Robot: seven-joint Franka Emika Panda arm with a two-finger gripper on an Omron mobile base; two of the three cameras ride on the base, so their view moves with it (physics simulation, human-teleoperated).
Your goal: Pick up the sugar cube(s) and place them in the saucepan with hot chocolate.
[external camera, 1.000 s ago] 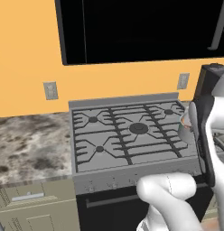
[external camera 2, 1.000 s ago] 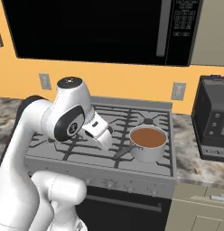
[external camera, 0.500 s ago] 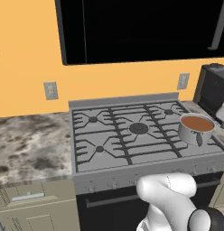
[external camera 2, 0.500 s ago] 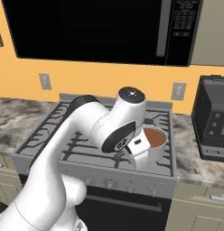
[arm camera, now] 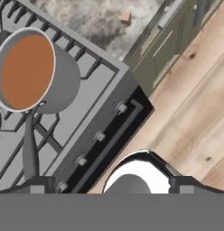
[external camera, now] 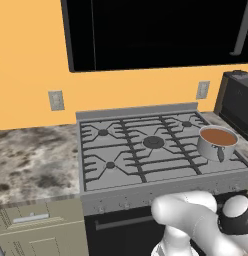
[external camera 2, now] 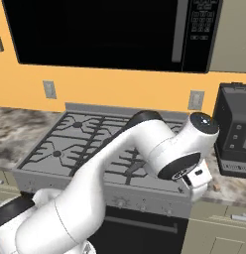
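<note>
pincer spread wide over the stove front edge, wood floor below, marbled counter beyond.

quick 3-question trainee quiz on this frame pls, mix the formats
1. True or false: the saucepan stands on the stove's right side, seen from the left base view.
2. In the hand view, the sugar cube lies on: A) the stove grate B) the stone counter C) the wood floor
3. Fill in: the liquid in the saucepan is ____ in colour.

Key:
1. True.
2. B, beside the stove, apart from the saucepan.
3. Brown.
</note>
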